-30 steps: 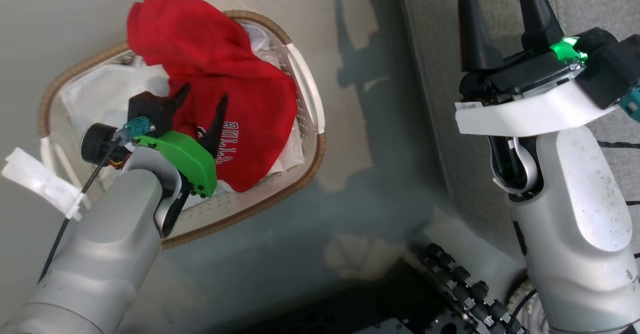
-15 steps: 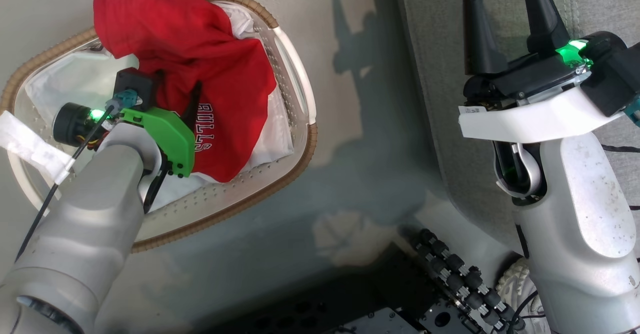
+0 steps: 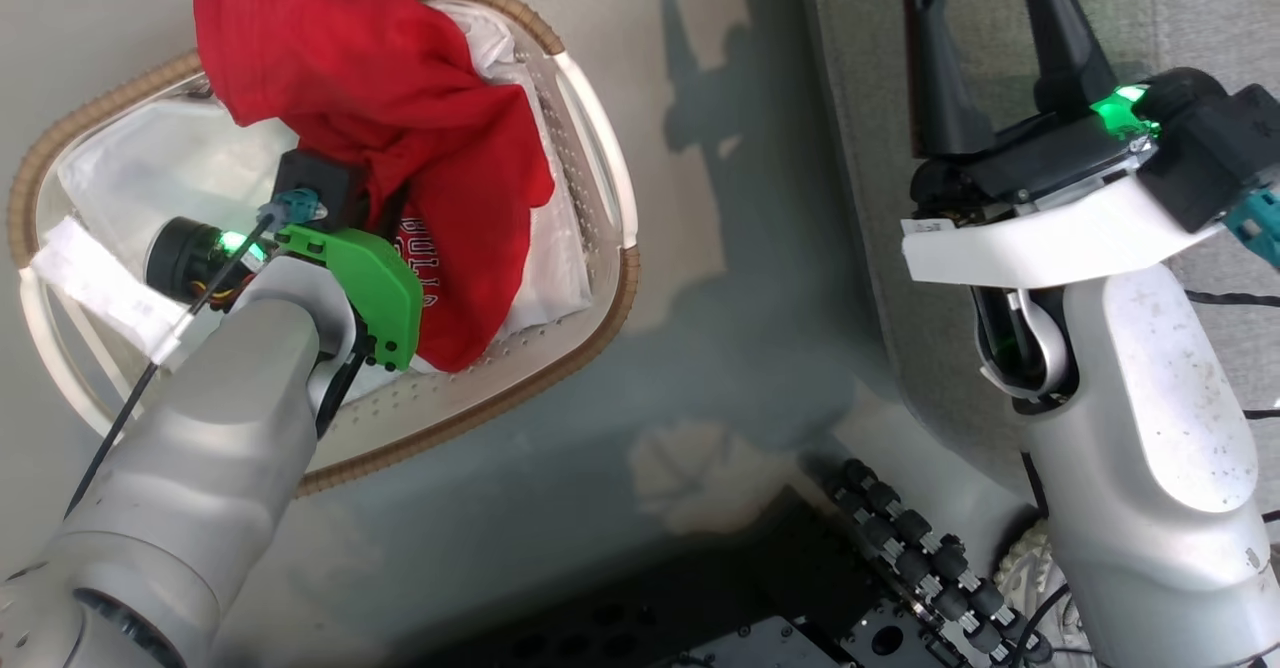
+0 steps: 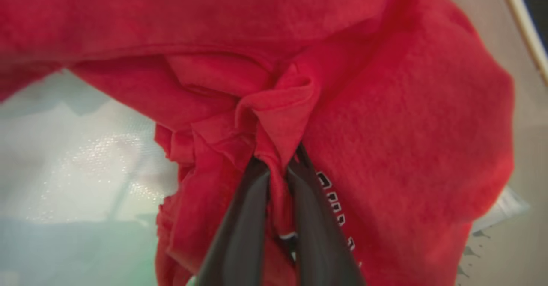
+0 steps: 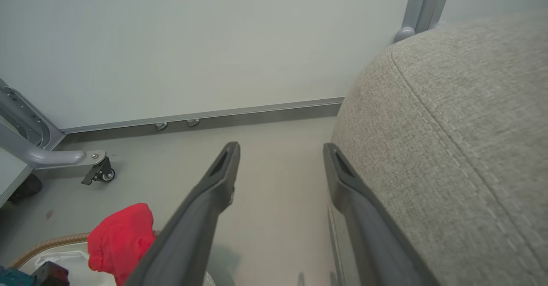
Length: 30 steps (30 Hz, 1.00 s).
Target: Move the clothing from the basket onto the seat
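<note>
Where the clothing sits: the clothing (image 3: 400,118) lies in the right-hand end of the basket (image 3: 628,288), on the white liner (image 3: 150,168), with one end spilling over the far rim; none of it is on the seat (image 3: 860,98).
Left gripper: the left gripper (image 4: 278,166) has its fingers (image 4: 244,217) drawn almost together on a puckered fold of red fabric, just beside the white lettering.
Why that hold: a raised ridge near the middle of the bundle probably gives thin fingers something to bite, so the rest can hang below once lifted.
Right gripper: the right gripper (image 5: 281,147) stands with its fingers spread wide and nothing between them, at the seat's rounded edge.
Why it stands there: likely to stay out of the left arm's way while being close to the seat.
Basket and seat: the basket stands on the floor (image 3: 720,248), apart from the seat, with bare floor between.
Step in hand: the grasp looks made and the carry across is not yet done.
Risk: a small white edge shows between the left fingers; whether it is trim or liner, I cannot tell.
</note>
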{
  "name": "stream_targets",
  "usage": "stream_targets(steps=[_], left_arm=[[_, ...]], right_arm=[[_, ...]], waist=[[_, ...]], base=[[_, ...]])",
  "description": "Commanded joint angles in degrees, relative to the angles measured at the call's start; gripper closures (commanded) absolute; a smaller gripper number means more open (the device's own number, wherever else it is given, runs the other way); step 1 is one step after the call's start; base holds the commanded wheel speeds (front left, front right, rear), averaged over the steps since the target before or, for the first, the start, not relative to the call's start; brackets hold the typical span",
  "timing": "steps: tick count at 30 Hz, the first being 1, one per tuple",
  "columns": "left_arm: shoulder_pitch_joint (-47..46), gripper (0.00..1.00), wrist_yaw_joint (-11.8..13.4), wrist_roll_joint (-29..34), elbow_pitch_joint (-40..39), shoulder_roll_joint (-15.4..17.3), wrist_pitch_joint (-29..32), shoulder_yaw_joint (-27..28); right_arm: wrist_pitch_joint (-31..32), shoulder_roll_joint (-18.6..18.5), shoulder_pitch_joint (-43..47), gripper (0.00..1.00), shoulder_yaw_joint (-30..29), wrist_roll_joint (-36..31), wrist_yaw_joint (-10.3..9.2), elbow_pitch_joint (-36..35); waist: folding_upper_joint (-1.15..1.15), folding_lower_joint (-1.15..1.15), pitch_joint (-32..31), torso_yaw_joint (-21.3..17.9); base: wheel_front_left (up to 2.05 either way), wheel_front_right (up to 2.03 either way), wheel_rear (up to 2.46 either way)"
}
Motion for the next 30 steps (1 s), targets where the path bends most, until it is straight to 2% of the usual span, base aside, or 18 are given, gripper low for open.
stream_targets(steps=[1,5,9,18,30], left_arm=[[1.0,1.0,-0.1,-1.3,-0.8,0.7,-0.7,0.0],[1.9,1.0,-0.1,-3.0,-2.7,1.5,-2.0,0.6],[4.2,1.0,-0.1,-4.5,-6.4,0.9,-2.4,2.3],[14.0,1.0,-0.1,2.3,-16.9,0.1,-2.3,13.7],[26.6,1.0,-0.1,13.5,-31.4,-3.3,-2.3,26.5]], right_arm=[[-0.1,-0.2,-0.7,0.0,0.2,0.3,-0.08,0.6],[-0.1,-0.2,-1.2,0.0,0.8,0.0,-0.08,2.2],[-0.1,-0.2,-0.2,0.0,0.1,-1.5,-0.08,4.6],[-0.1,-0.2,3.6,0.0,-1.6,-5.5,-0.08,10.2],[-0.1,-0.2,11.3,0.0,-1.5,-7.6,-0.08,16.0]], waist=[[0.0,-0.01,-1.2,-0.6],[0.0,-0.01,-3.8,-0.8],[0.0,-0.01,-9.3,1.1],[0.0,-0.01,-21.5,6.2],[0.0,-0.01,-35.6,11.3]], base=[[0.0,0.0,0.0],[0.0,0.0,0.0],[0.0,0.0,0.0],[0.0,0.0,0.0],[0.0,0.0,0.0]])
